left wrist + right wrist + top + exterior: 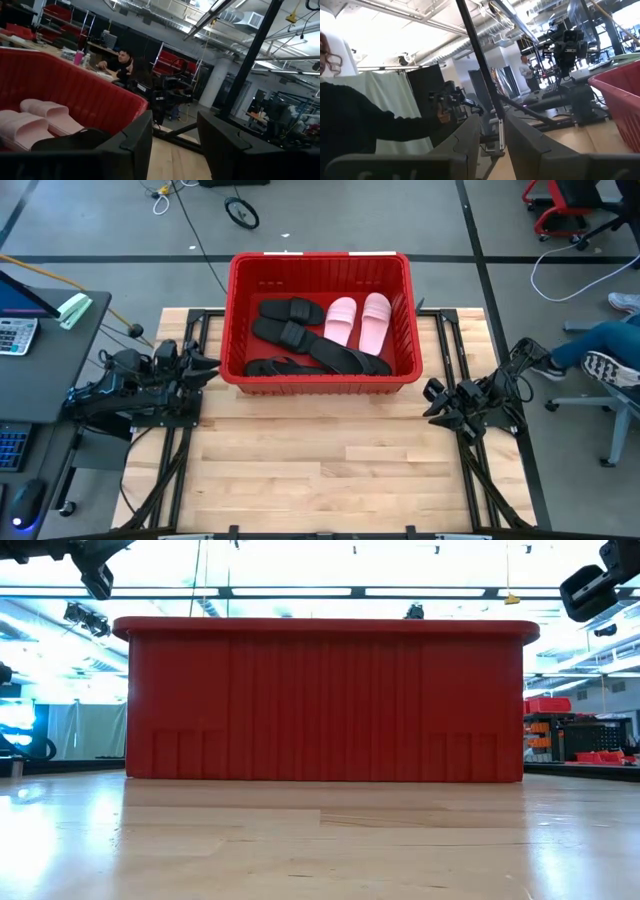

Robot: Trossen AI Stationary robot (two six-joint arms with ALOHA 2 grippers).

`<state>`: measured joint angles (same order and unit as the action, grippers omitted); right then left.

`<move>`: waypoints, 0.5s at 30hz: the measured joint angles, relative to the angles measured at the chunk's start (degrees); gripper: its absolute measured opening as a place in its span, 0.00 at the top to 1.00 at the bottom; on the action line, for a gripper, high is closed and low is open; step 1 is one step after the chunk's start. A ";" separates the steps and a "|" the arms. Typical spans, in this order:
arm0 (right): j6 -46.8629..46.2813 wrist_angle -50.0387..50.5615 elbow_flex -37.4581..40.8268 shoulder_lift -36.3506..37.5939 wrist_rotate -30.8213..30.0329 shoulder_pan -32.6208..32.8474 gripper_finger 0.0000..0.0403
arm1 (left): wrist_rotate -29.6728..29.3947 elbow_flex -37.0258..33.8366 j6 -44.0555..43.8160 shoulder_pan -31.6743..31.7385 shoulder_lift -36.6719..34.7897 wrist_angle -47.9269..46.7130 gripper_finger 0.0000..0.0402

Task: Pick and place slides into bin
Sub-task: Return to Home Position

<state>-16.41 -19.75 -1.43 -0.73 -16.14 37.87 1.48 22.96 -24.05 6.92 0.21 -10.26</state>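
Observation:
The red bin stands at the table's far middle; its near wall fills the low view. Inside lie two pale pink slides, black broad-strap slides and thin black flip-flops. The pink slides also show in the left wrist view. My left gripper is open and empty, raised beside the bin's left wall. My right gripper is open and empty, raised to the right of the bin's near right corner.
Bare wooden table lies between the bin and the near edge. A desk with a calculator stands left of the table. A seated person's legs show at the right. People sit at benches beyond the bin.

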 joint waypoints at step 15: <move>-0.36 0.02 0.00 0.00 -0.02 0.00 0.75 | 1.88 -9.12 -3.15 -0.04 0.96 18.44 0.61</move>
<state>-16.78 -19.73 -1.43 -0.73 -16.16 37.87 3.36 13.84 -27.20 6.87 1.17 8.17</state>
